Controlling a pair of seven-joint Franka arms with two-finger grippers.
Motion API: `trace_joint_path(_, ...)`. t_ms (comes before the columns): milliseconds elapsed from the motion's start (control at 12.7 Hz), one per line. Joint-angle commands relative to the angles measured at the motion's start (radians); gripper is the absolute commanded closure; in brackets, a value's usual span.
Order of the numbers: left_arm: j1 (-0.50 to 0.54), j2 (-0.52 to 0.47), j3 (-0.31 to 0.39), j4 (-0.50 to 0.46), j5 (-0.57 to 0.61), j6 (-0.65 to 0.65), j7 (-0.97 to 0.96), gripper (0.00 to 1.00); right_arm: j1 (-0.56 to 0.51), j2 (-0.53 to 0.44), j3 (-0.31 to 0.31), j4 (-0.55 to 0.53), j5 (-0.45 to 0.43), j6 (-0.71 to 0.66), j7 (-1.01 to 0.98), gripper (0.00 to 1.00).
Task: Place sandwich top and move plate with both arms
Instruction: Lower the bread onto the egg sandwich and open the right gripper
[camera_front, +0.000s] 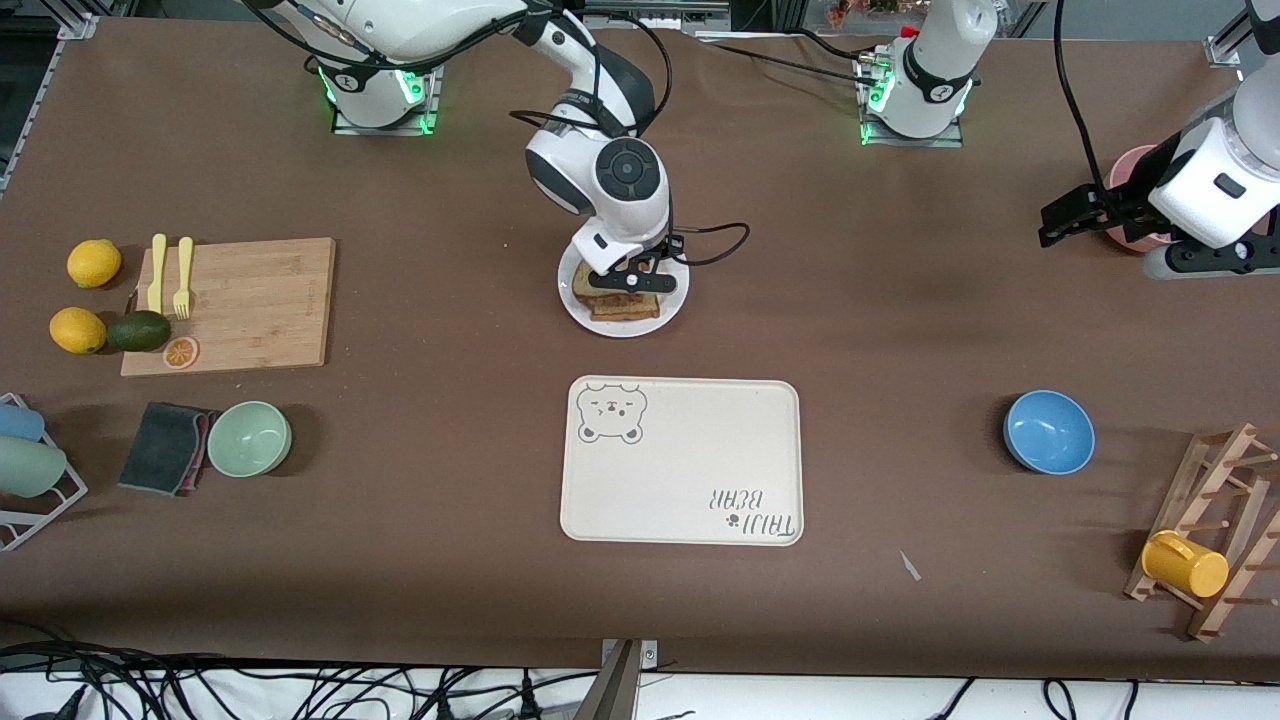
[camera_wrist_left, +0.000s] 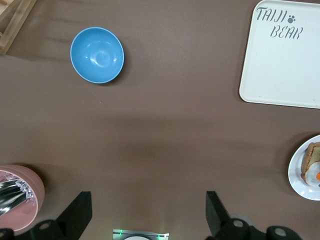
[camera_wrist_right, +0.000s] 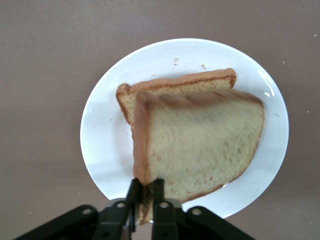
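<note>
A small white plate sits mid-table between the arm bases and the bear tray. On it lies a bread slice, and the left wrist view shows a fried egg on that slice. The sandwich top, light brown with a darker crust, hangs tilted just over that slice. My right gripper pinches its crust edge between both fingers, directly over the plate. My left gripper waits open and empty over bare table at the left arm's end, beside a pink cup.
The cream bear tray lies nearer the front camera than the plate. A blue bowl and a wooden rack with a yellow mug are toward the left arm's end. A green bowl and cutting board are toward the right arm's end.
</note>
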Motion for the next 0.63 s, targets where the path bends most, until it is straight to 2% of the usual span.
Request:
trace_joint_path(0, 0.007, 0.007, 0.0, 0.022, -0.027, -0.019, 0.0, 0.0, 0.001, -0.001, 0.001, 0.033, -0.012, -0.013, 0.048, 0.0)
trace_joint_path(157, 0.006, 0.005, 0.0, 0.022, -0.027, -0.019, 0.0, 0.0, -0.009, -0.004, 0.001, 0.088, -0.008, -0.03, 0.041, 0.0)
trace_joint_path(551, 0.004, 0.005, 0.0, 0.022, -0.027, -0.019, 0.0, 0.0, -0.13, -0.107, -0.015, 0.099, -0.003, -0.084, 0.036, 0.0)
